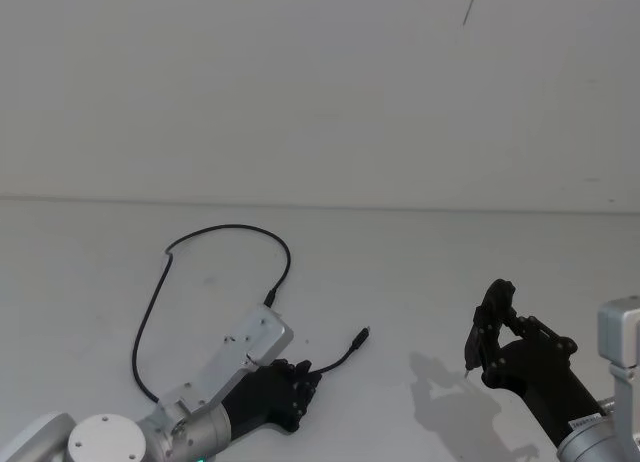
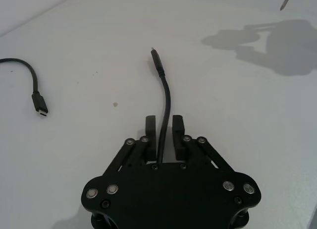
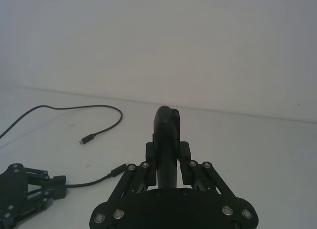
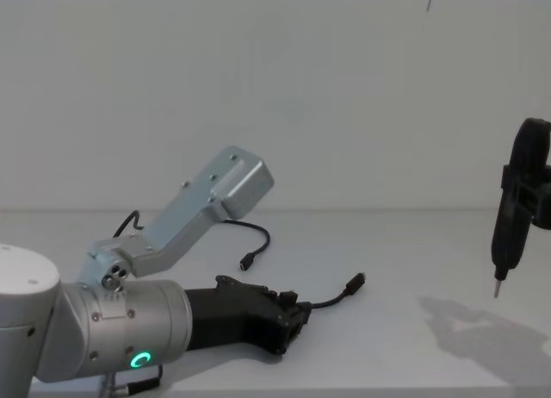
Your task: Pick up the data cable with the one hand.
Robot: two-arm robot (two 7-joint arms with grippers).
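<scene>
The data cable (image 1: pixel 150 312) is a thin black cord looped over the white table. One plug (image 1: pixel 268 299) lies beside my left arm's silver link. The other end (image 2: pixel 157 60) runs out from between my left gripper's fingers (image 2: pixel 151 125). My left gripper (image 1: pixel 305 377) rests low on the table astride that end. Its fingers stand close on either side of the cord, with a thin gap showing on each side. Raised at the right, my right gripper (image 1: pixel 497 312) is shut on a dark pen-like tool (image 4: pixel 504 243).
The white table (image 1: pixel 420 262) meets a plain white wall behind. The cable's loop (image 1: pixel 230 229) reaches toward the back left. The right arm casts a shadow (image 1: pixel 450 392) on the table. A thin dark line (image 1: pixel 470 2) hangs on the wall high up.
</scene>
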